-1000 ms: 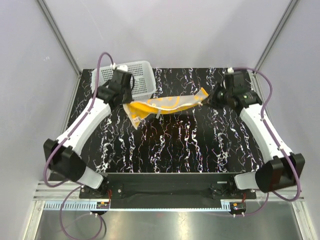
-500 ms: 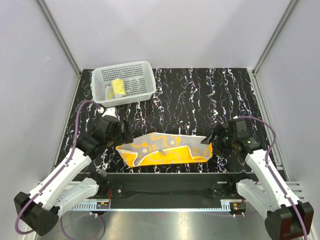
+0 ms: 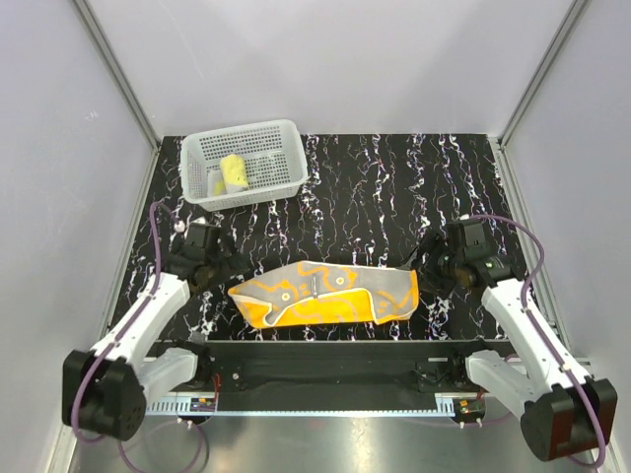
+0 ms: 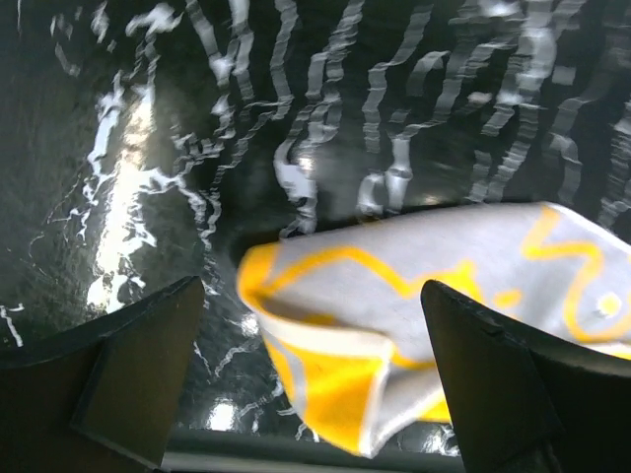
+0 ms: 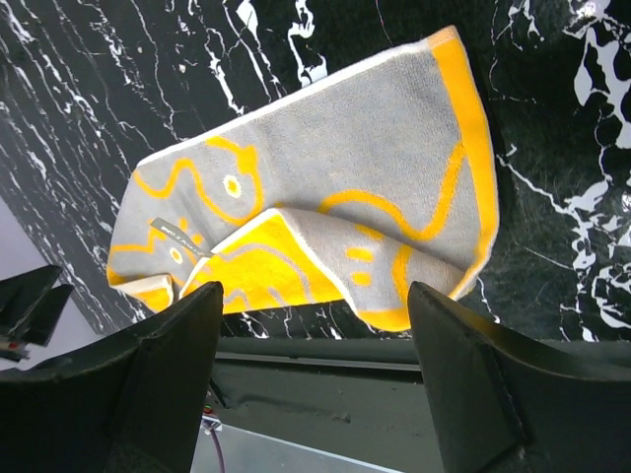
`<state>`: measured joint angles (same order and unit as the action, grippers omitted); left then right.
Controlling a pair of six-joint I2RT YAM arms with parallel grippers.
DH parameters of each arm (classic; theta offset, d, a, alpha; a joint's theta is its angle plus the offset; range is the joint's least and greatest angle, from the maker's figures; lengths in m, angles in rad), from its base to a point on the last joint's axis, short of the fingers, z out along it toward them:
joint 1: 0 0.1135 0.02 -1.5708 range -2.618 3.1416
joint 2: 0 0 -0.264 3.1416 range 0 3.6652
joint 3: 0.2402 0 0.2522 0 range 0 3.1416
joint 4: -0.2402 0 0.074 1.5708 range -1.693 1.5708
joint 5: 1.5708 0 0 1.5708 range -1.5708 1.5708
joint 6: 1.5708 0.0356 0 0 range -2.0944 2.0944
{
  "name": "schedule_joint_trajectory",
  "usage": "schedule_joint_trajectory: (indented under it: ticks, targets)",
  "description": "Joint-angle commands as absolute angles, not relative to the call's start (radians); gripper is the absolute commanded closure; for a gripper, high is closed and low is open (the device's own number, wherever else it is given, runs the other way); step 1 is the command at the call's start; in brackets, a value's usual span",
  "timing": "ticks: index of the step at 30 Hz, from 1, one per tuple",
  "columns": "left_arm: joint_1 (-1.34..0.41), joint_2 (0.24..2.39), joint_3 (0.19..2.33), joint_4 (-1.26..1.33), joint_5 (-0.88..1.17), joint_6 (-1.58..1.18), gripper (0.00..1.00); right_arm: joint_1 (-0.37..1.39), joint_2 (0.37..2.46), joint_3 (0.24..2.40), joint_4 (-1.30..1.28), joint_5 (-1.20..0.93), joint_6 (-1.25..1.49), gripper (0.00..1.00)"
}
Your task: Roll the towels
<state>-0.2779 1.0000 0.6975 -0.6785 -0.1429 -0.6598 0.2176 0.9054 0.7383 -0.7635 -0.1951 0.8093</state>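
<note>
Towel: grey with yellow-orange markings and border; lay lengthwise on the table in the lower centre of the top view, close to the near edge, with one long flap turned over to show its yellow side.
Table: black with white marbling; filled the middle of the top view.
Left gripper: sat low at the left end of the towel; fingers spread wide with nothing held. In its wrist view the towel's corner showed in the gap, seemingly touching neither finger.
Right gripper: sat just beside the right end of the towel, also spread wide and empty. Its wrist view looked down on nearly the whole cloth.
Basket: white and perforated, in the upper left of the top view, well apart from the towel.
Basket contents: a pale yellow roll — a smaller whitish item beside it was too small to identify.
</note>
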Motion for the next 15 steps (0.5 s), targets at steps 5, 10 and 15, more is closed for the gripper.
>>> schedule_joint_trajectory:
  ticks: [5, 10, 15]
  targets:
    - [-0.094, 1.141, 0.555, -0.401, 0.138, -0.672, 0.01, 0.216, 0.986, 0.781, -0.655, -0.209, 0.756, 0.19]
    - [-0.089, 1.206, 0.506, -0.275, 0.267, -0.716, 0.03, 0.216, 0.994, 0.756, -0.643, -0.209, 0.747, 0.2]
    - [-0.087, 1.232, 0.471, -0.213, 0.311, -0.739, 0.19, 0.216, 0.999, 0.739, -0.637, -0.204, 0.738, 0.2]
